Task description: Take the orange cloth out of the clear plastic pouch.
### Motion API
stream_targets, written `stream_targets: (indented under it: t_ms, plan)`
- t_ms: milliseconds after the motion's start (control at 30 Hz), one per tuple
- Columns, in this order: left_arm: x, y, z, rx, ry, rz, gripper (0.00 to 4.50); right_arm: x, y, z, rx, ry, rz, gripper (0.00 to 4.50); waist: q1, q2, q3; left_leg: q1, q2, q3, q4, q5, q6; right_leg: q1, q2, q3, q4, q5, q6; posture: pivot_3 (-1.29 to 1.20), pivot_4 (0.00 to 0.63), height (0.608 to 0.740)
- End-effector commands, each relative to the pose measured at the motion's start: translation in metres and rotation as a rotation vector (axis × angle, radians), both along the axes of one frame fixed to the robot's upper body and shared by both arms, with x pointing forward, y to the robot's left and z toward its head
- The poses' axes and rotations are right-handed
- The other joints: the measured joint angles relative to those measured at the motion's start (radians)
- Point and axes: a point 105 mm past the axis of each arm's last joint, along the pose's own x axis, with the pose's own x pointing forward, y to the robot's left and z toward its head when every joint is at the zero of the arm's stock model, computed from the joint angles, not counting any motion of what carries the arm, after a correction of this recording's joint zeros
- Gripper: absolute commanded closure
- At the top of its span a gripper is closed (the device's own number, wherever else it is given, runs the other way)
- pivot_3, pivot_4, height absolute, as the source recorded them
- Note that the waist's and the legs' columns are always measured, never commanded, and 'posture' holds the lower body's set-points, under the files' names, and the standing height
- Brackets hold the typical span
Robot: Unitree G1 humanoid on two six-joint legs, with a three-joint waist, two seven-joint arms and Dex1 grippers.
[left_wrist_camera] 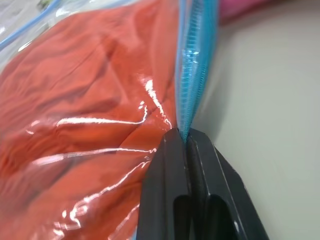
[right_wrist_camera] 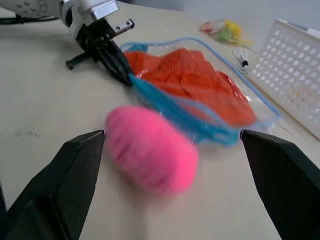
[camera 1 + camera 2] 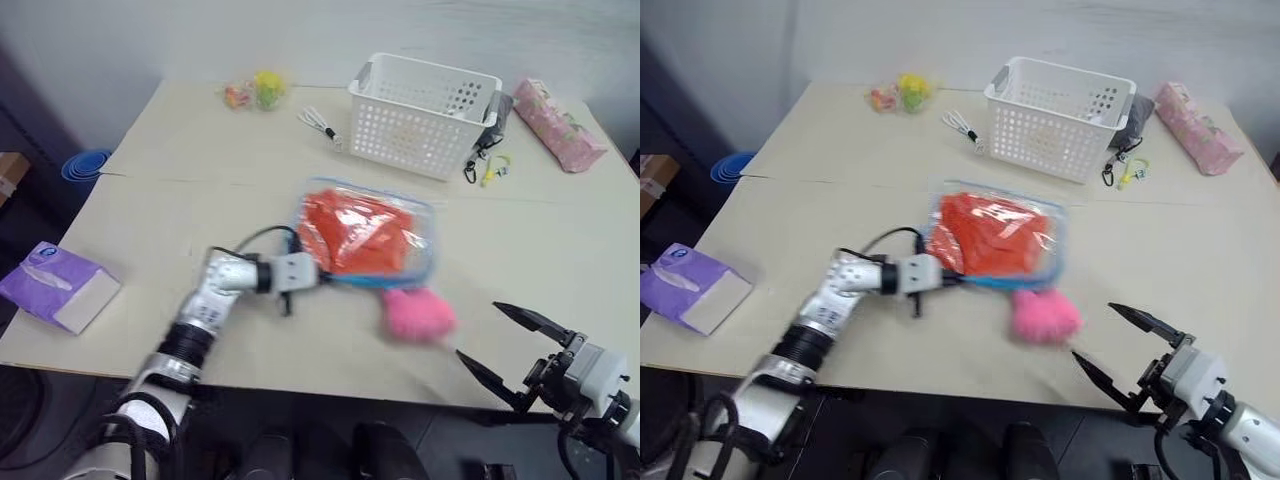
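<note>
The clear plastic pouch [image 3: 424, 238] with light blue zipper edging lies flat in the middle of the table. The wrinkled orange cloth [image 3: 358, 232] is inside it. My left gripper [image 3: 322, 275] is at the pouch's near left corner, shut on the blue zipper edge [image 1: 189, 75]; the right wrist view shows the same pinch by the left gripper [image 2: 126, 76]. My right gripper [image 3: 480, 332] hovers open and empty off the table's near right edge, pointing towards the pouch. A pink plush [image 3: 418, 315] lies just in front of the pouch, between it and the right gripper.
A white perforated basket [image 3: 425, 115] stands behind the pouch, with a carabiner and keys [image 3: 488, 165] beside it. A pink patterned case [image 3: 558, 125] lies far right. A purple tissue pack [image 3: 55, 285] sits near left, small toys [image 3: 255, 92] at the back, left of the basket.
</note>
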Motion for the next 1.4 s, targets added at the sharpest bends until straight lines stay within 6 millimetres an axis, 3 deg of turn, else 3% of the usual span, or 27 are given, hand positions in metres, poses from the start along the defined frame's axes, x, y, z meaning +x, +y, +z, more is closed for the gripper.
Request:
stream_targets:
  t_ms: [33,467,733,767,833,933,1000,1133,1300,1400]
  plan:
    - [-0.011,-0.016,-0.017,0.053,0.074,0.012,4.48,-0.006,-0.002,0.011,0.002,-0.022,-0.019,0.0,-0.008,0.0,0.0,0.001,0.0,0.0,-0.001,0.0,-0.001,0.0,0.0,0.0,-0.001,0.0,0.0,0.0,0.15,0.74]
    - [-0.04,-0.069,-0.02,-0.039,0.313,0.174,4.48,-0.021,-0.025,0.01,0.025,0.076,-0.088,0.0,0.0,0.002,-0.001,0.003,0.0,-0.003,-0.001,0.003,0.0,0.005,0.0,0.002,-0.006,0.0,0.0,0.0,0.15,0.74]
    - [-0.046,-0.082,-0.022,-0.057,0.406,0.246,4.48,-0.027,-0.032,0.008,0.049,0.115,-0.107,0.0,0.015,0.003,-0.002,0.003,0.0,-0.004,-0.001,0.003,0.0,0.007,0.0,0.003,-0.009,0.0,0.0,0.0,0.15,0.74]
    - [-0.046,-0.084,-0.019,-0.074,0.424,0.242,4.03,-0.028,-0.032,0.007,0.055,0.12,-0.107,0.0,0.015,0.003,-0.002,0.004,0.0,-0.004,-0.001,0.003,0.0,0.008,0.0,0.003,-0.01,0.0,0.0,0.0,0.15,0.74]
    - [-0.046,-0.088,-0.011,-0.126,0.447,0.226,3.52,-0.029,-0.031,0.005,0.066,0.132,-0.106,0.0,0.015,0.003,-0.002,0.004,0.0,-0.004,-0.001,0.003,0.0,0.009,0.0,0.003,-0.011,0.0,0.0,0.0,0.15,0.74]
    - [-0.049,-0.093,0.014,-0.243,0.48,0.141,2.6,-0.031,-0.028,0.001,0.08,0.167,-0.096,0.0,0.012,0.003,-0.002,0.003,0.0,-0.004,-0.002,0.003,0.0,0.008,0.0,0.003,-0.012,0.0,0.0,0.0,0.15,0.74]
    - [-0.049,-0.088,0.031,-0.303,0.486,0.084,2.04,-0.03,-0.026,0.0,0.089,0.194,-0.086,0.0,0.01,0.003,-0.002,0.003,0.0,-0.004,-0.002,0.003,0.0,0.007,0.0,0.003,-0.012,0.0,0.0,0.0,0.15,0.74]
    - [-0.051,-0.06,0.053,-0.334,0.473,-0.066,2.04,-0.023,-0.031,-0.015,0.014,0.276,-0.111,0.0,-0.005,0.004,-0.002,0.002,0.0,-0.003,-0.002,0.004,-0.001,0.004,0.0,0.003,-0.009,0.0,0.0,0.0,0.15,0.74]
    - [-0.033,-0.025,0.063,-0.352,0.396,-0.067,2.04,-0.009,-0.04,-0.04,-0.077,0.363,-0.15,0.0,-0.015,0.004,-0.002,0.003,0.0,-0.004,-0.003,0.005,-0.003,0.004,0.001,0.003,-0.008,0.0,0.0,0.0,0.15,0.74]
    - [-0.031,0.0,0.071,-0.388,0.342,-0.113,2.04,0.005,-0.032,-0.049,-0.109,0.372,-0.103,0.0,-0.018,0.004,-0.002,0.002,0.0,-0.003,-0.003,0.005,-0.003,0.003,0.001,0.003,-0.008,0.0,0.0,0.0,0.15,0.74]
